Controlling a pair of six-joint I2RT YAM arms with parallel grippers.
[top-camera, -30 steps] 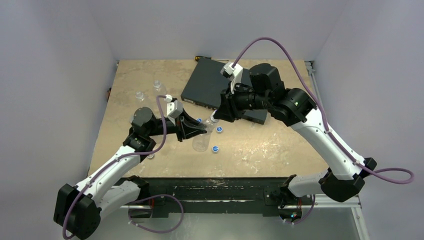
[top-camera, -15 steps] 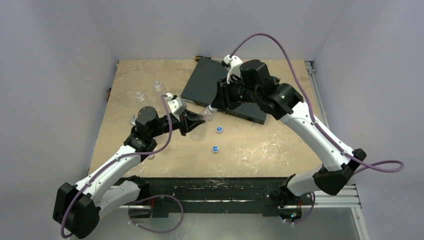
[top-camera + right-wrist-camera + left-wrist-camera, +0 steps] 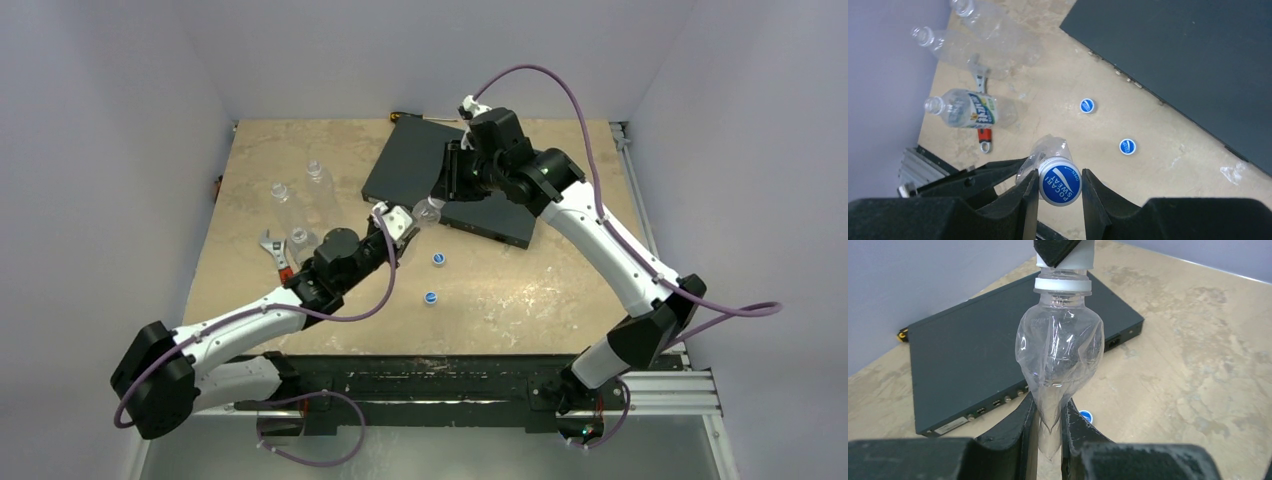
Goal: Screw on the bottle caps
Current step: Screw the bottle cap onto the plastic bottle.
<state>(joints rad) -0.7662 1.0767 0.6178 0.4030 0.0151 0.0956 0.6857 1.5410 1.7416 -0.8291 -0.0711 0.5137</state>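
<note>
The left gripper (image 3: pixel 1049 412) clamps the bottle (image 3: pixel 1060 340), probably against spinning; the right gripper (image 3: pixel 1059 175), at its 12 o'clock, clamps the cap (image 3: pixel 1060 187) to turn it.

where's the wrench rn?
Top view: the wrench lies on the left side of the table, right beside the labelled bottle.

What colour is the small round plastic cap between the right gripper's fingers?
The cap is blue with white lettering; the right wrist view shows it best.
</note>
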